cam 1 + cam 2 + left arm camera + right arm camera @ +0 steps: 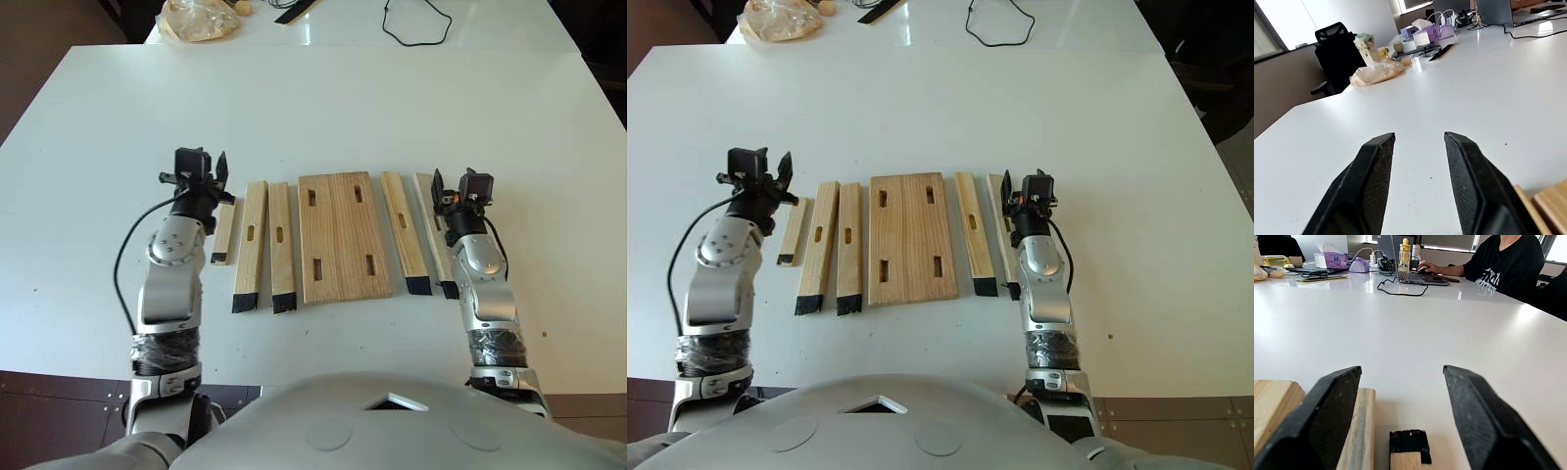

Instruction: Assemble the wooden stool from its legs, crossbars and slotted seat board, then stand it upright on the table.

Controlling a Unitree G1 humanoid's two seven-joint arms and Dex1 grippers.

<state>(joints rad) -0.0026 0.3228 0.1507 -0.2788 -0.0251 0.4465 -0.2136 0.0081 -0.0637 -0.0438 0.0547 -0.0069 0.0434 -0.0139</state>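
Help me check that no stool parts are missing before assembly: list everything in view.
seat board: one, light wood with four slots, table centre.
legs: four, light wood, slotted, black tips, two on each side of the seat board.
short crossbar: one, light wood, black tip, left of the legs.
black-tipped wooden end: one, below the right gripper; the rest is hidden.
table: one, white.
bag: one, clear with tan contents, far table.
cable: one, black, far table.
left gripper: black, fingers open, beside the short crossbar.
right gripper: black, fingers open, over the rightmost leg.
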